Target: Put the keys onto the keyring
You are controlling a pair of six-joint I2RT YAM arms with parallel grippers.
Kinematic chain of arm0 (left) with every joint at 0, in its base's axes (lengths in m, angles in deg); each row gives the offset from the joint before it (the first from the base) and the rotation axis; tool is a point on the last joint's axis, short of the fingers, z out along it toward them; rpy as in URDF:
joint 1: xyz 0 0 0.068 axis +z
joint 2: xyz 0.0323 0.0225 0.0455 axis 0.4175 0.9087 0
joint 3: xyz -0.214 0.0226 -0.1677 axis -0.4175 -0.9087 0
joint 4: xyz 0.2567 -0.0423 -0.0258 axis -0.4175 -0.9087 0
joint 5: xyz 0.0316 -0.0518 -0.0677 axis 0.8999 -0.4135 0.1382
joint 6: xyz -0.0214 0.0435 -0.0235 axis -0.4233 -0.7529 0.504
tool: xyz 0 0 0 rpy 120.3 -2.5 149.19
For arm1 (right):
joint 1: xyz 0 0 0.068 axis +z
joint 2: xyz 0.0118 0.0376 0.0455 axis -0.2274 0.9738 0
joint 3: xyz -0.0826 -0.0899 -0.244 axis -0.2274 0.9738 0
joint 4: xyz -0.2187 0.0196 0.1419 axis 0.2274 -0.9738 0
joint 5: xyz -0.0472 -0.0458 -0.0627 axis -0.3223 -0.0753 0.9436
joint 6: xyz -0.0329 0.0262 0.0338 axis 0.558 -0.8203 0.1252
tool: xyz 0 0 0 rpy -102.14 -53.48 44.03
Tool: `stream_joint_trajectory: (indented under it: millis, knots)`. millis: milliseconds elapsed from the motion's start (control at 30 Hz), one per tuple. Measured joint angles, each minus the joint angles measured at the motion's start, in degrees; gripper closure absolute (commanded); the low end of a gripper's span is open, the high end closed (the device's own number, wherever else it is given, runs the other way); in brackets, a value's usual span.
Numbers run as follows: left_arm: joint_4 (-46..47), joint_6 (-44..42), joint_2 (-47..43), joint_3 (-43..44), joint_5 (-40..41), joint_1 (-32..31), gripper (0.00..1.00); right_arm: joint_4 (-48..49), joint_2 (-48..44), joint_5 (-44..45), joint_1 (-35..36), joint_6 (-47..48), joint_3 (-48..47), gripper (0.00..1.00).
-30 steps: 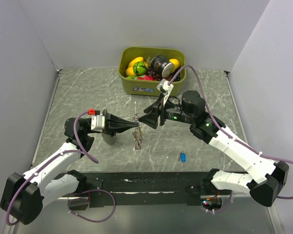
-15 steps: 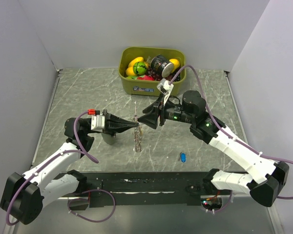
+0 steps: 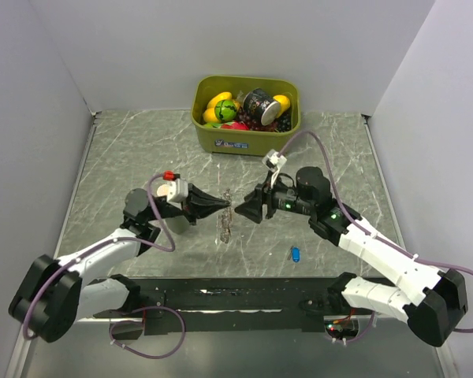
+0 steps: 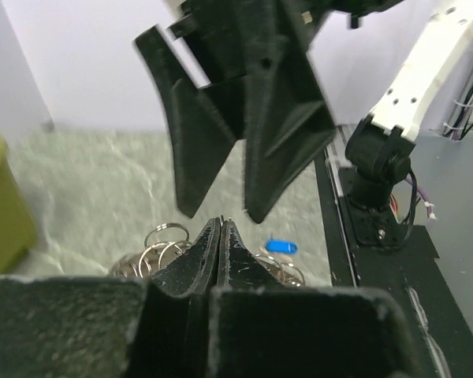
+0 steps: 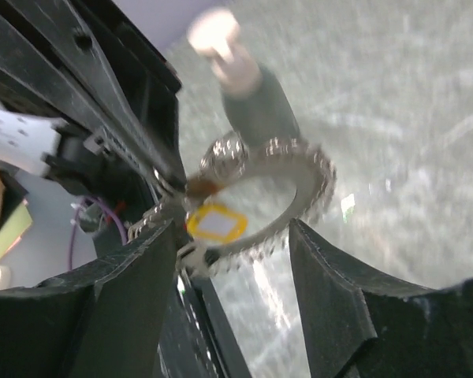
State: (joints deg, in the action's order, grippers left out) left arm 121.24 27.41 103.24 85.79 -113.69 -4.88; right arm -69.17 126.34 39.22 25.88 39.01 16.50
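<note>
My left gripper (image 3: 229,207) is shut on the keyring (image 3: 225,224), a silvery beaded loop that hangs from its tips over the table's middle. In the left wrist view the left gripper (image 4: 222,223) has its jaws pressed together, with small rings (image 4: 162,236) showing behind them. My right gripper (image 3: 240,209) faces it tip to tip and is open. Seen from the right wrist, the keyring (image 5: 307,185) and a yellow-tagged key (image 5: 215,223) hang just beyond the right gripper (image 5: 232,228). A blue-tagged key (image 3: 296,253) lies loose on the table, also in the left wrist view (image 4: 280,246).
An olive-green bin (image 3: 213,138) with fruit and a can stands at the back centre. Grey walls close in the left, right and rear sides. A black strip (image 3: 236,298) runs along the near edge between the arm bases.
Both grippers have moved lower and slightly right, and the left arm has swung inward. The keyring still hangs from the left gripper; the right gripper stays open.
</note>
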Motion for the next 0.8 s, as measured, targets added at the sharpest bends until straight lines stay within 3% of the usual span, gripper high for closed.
stream_joint_trajectory:
  millis: [233, 467, 633, 800]
  knots:
    - [7.89, 2.51, 10.88, -6.19, 5.92, -2.95, 0.99, 4.24, -1.44, -4.11, -2.62, -1.14, 7.26, 0.34]
    - [17.84, 8.94, 24.79, -8.41, 7.17, -3.82, 0.99, 13.79, 1.53, -15.08, -6.34, -2.75, 10.99, 0.41]
    - [15.80, 11.50, 32.74, -8.48, 5.86, -4.50, 0.99, 15.41, 4.33, -18.93, -7.50, -3.06, 12.41, 0.46]
    - [15.56, 11.50, 33.29, -8.48, 5.22, -4.87, 0.99, 16.17, 5.60, -19.80, -7.58, -3.08, 12.41, 0.48]
